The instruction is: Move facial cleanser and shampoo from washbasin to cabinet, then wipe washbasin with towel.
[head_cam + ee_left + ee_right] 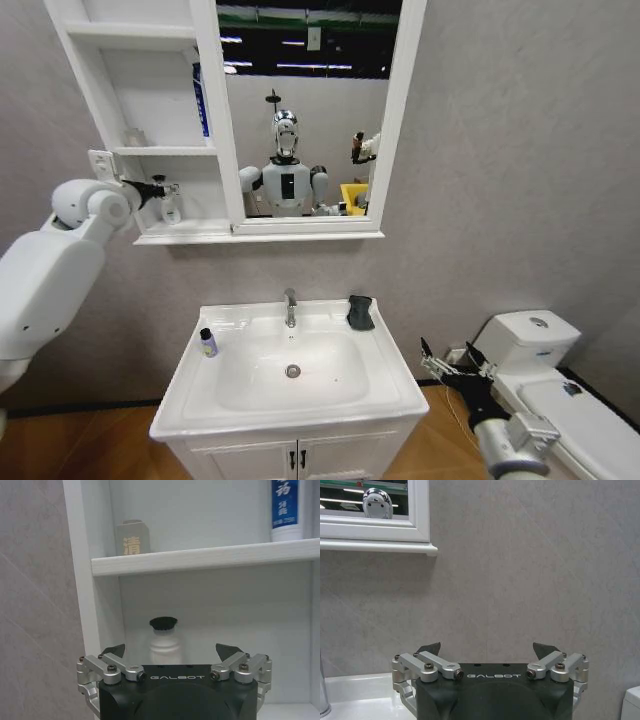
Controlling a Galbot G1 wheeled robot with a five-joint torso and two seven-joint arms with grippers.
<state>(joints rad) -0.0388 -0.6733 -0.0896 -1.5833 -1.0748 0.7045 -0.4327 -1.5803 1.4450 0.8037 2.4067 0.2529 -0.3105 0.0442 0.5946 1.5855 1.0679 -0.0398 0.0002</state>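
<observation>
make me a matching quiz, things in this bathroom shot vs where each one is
Things:
1. white bottle with black cap
2. small purple bottle
3. dark towel
4. right gripper

Places:
A. back right corner of the washbasin
B. bottom shelf of the cabinet
C. between washbasin and toilet
D. washbasin's left rim

Pairs: 1-B, 2-D, 3-A, 4-C

Your supporting surfaces are the washbasin (385,385) and the cabinet (85,75). On the washbasin rim, a small bottle with a dark cap (208,343) stands at the robot's left of the bowl, and the dark towel (360,312) lies at the back edge, right of the chrome tap (290,306). On the cabinet's lowest shelf stands a white bottle with a black cap (163,642). The middle shelf (210,557) carries a small grey container (133,537) and a blue-and-white tube (285,510).
</observation>
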